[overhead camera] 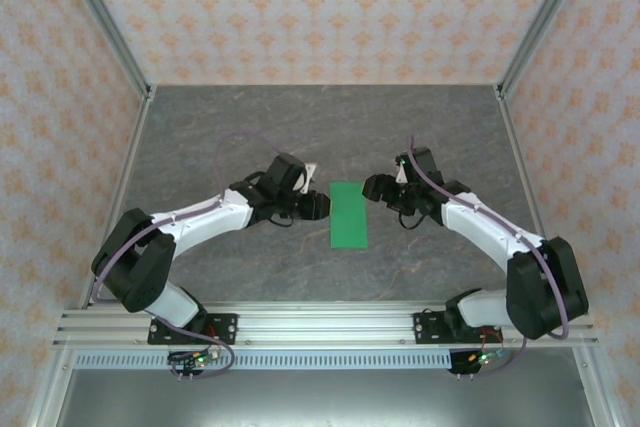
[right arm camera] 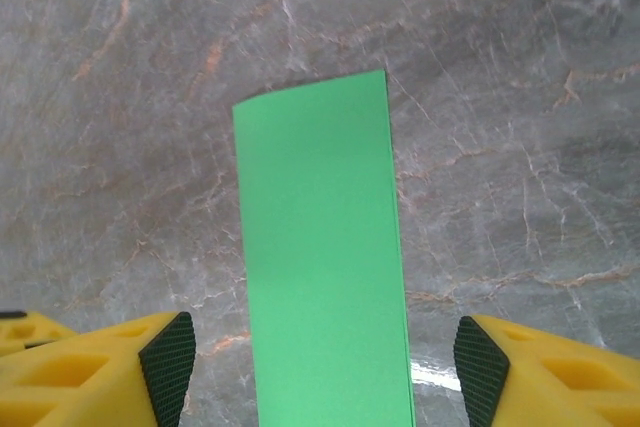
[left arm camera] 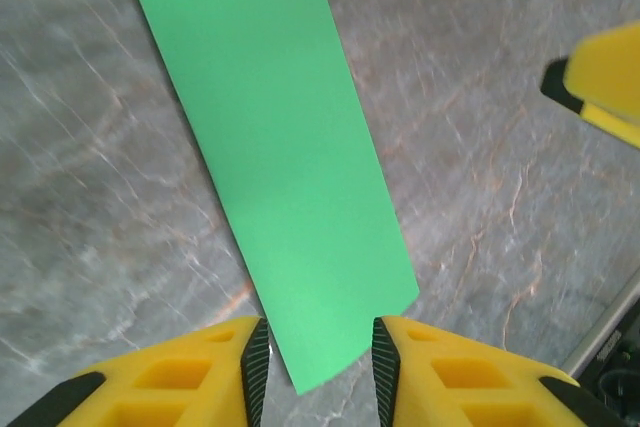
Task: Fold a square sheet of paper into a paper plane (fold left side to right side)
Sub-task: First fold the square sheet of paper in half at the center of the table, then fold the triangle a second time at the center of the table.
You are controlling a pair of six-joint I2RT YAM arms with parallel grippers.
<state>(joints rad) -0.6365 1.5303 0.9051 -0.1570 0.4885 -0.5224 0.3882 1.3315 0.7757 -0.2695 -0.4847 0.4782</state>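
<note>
Marble tabletop [overhead camera: 250, 127], green sheet [overhead camera: 348, 214] between left fingers [left arm camera: 255, 367] and right fingers [right arm camera: 168, 362], both apart

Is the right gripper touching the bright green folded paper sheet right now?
Apart. The right wrist view shows the right gripper open, grey table visible between each finger and the green paper sheet.

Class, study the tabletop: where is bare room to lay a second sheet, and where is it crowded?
Free: the far table between the green paper and the back wall, and the near strip between paper and rail. Crowded: the middle, where the left pincer and right pincer flank the paper.
</note>
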